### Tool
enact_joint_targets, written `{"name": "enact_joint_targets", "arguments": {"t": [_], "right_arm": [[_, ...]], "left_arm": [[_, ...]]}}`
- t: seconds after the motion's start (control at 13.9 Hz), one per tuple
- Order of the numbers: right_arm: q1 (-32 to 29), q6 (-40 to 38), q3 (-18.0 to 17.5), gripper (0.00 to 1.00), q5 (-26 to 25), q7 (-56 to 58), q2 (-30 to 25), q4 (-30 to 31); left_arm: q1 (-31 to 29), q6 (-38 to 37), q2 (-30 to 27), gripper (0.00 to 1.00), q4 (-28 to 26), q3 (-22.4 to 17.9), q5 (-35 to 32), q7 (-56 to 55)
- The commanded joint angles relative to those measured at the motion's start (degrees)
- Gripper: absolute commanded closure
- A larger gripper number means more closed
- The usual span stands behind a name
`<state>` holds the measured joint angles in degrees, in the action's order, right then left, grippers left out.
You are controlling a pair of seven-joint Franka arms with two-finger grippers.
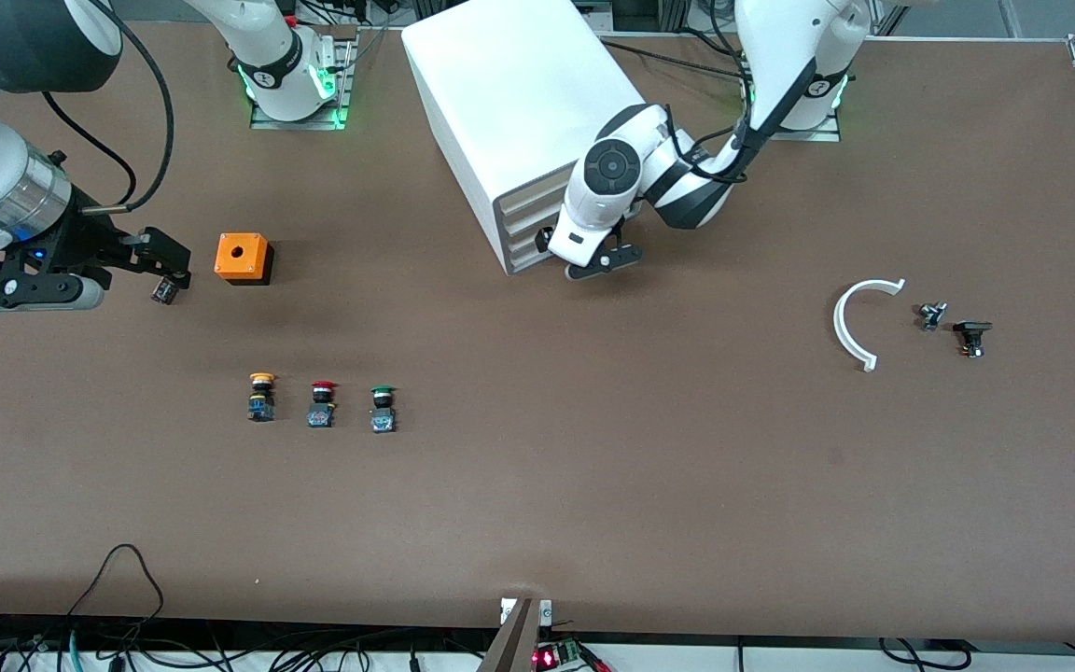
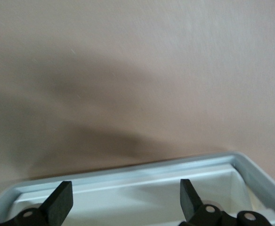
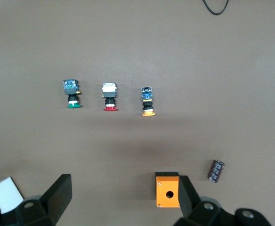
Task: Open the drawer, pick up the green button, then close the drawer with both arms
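Left gripper (image 1: 601, 264): spread open, nothing held, positioned at the cabinet (image 1: 519, 121) front over a lower drawer (image 2: 142, 186). Right gripper (image 1: 141, 257): spread open, raised beside the orange box (image 1: 243, 258). Green button (image 1: 383, 409): set on the surface (image 1: 593, 467), apart from both grippers.

A robotics lab: two arms (image 1: 761, 84) bolted to a brown table (image 1: 593, 485), loose cables (image 1: 118, 579) along its edge.

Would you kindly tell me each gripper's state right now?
Left gripper: open, empty, at the drawer.
Right gripper: open, empty, over the table.
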<state>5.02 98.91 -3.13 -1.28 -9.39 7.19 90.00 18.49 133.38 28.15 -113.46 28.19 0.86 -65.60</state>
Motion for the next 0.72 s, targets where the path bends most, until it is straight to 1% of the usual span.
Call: {"name": "enact_joint_targets", "arguments": {"t": [0.0,0.22,0.29,0.5,0.58,0.65], "right_arm": [[-1.2,2.4,-1.4,0.00,-1.0,-3.4,-0.1,1.3],[-1.0,1.9,-1.4,0.00,-0.8,-2.5,0.2,1.1],[-1.0,2.3,-1.4,0.00,-0.7,-0.9,0.3,1.0],[-1.2,2.3,-1.2,0.00,-0.1,2.4,0.5,1.0],[-1.3,2.1,-1.1,0.00,0.1,2.4,0.5,1.1],[-1.2,2.0,-1.2,0.00,0.1,2.4,0.5,1.1]], "left_arm": [[-4.8,-9.3,-2.3,0.00,5.6,0.0,-1.5,4.6],[-12.3,-21.6,-6.1,0.00,13.0,0.0,-1.5,17.6],[-14.4,-26.5,-6.9,0.00,16.4,0.0,-1.5,21.8],[-21.1,-40.8,-7.0,0.00,29.0,0.0,-1.7,33.7],[-23.2,-43.7,-7.0,0.00,31.8,0.0,-2.0,38.7],[-25.1,-45.8,-7.0,0.00,33.3,-0.2,-1.9,43.8]]}}
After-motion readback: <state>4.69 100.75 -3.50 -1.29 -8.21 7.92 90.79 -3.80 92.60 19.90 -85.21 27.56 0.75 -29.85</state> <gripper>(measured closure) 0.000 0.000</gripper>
